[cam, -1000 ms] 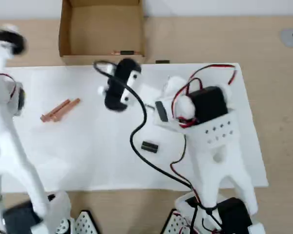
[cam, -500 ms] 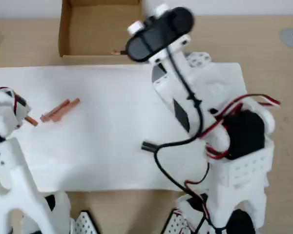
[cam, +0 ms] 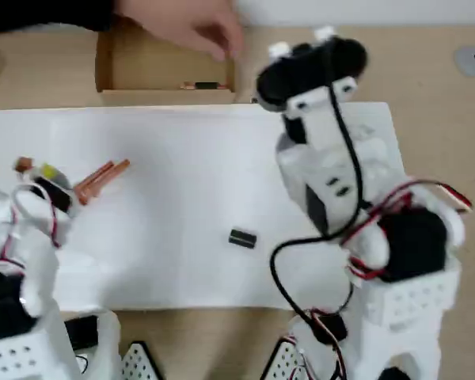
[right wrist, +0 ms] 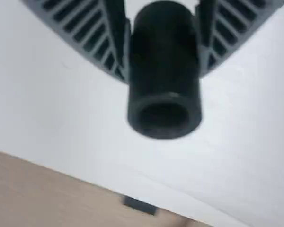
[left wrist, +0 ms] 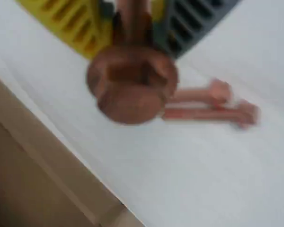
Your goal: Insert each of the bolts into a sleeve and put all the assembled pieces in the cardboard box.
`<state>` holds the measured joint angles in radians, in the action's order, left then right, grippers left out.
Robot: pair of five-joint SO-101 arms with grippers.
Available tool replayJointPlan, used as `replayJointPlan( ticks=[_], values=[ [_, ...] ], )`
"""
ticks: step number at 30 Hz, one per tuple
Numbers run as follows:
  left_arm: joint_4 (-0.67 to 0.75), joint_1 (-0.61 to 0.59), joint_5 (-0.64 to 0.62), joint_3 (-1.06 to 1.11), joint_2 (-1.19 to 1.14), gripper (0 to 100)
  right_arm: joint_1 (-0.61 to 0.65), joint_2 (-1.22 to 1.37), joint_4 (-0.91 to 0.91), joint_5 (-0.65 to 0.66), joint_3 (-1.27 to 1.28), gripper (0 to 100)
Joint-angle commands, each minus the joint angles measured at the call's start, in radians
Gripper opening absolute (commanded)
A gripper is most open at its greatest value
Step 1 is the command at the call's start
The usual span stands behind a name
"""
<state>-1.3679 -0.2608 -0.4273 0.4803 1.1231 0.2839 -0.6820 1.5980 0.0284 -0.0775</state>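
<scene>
The left claw [left wrist: 132, 23] is clamped on a copper bolt [left wrist: 131, 87]. The shank sits between the yellow finger [left wrist: 61, 21] and the grey finger [left wrist: 199, 19], and the head sticks out past the tips toward the camera. In the high view this arm stands at the near left, with its claw over the left edge of the white sheet [cam: 166, 269].

Two loose bolts [cam: 100, 178] lie on the sheet just beside that claw. They are side by side, touching and set at a slant.

The right claw [right wrist: 162, 42] is clamped on a black sleeve [right wrist: 164, 75], pinched from both sides with the open end facing the camera. In the high view the right arm reaches from the near right up to the sheet's far edge, ending just right of the cardboard box [cam: 107, 71].

A second sleeve [cam: 242, 238] lies flat near the middle of the sheet, well apart from both claws and from the loose bolts.

The box stands on the table [cam: 443, 142] against the sheet's far edge, open at the top. One assembled piece [cam: 199, 85] lies inside along the near wall, with a copper end and a dark end.

A person's hand [cam: 186, 28] is over the far right part of the box; contact cannot be told. A small dark piece [right wrist: 139, 204] lies on the bare table just off the sheet's edge, too small to tell what it is.
</scene>
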Motion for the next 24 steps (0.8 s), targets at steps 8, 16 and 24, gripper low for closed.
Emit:
replayJointPlan(
  ticks=[8,16,24],
  values=[
    [0.084,0.074,-0.005,0.141,0.090,1,-0.016,-0.236,-0.020,-0.011,0.311,1.2],
    [0.086,0.078,-0.005,0.149,0.090,1,-0.016,-0.487,-0.166,-0.011,0.567,1.2],
    [0.086,0.078,-0.006,0.153,0.090,1,-0.016,-0.733,-0.336,-0.011,0.819,1.2]
  ],
)
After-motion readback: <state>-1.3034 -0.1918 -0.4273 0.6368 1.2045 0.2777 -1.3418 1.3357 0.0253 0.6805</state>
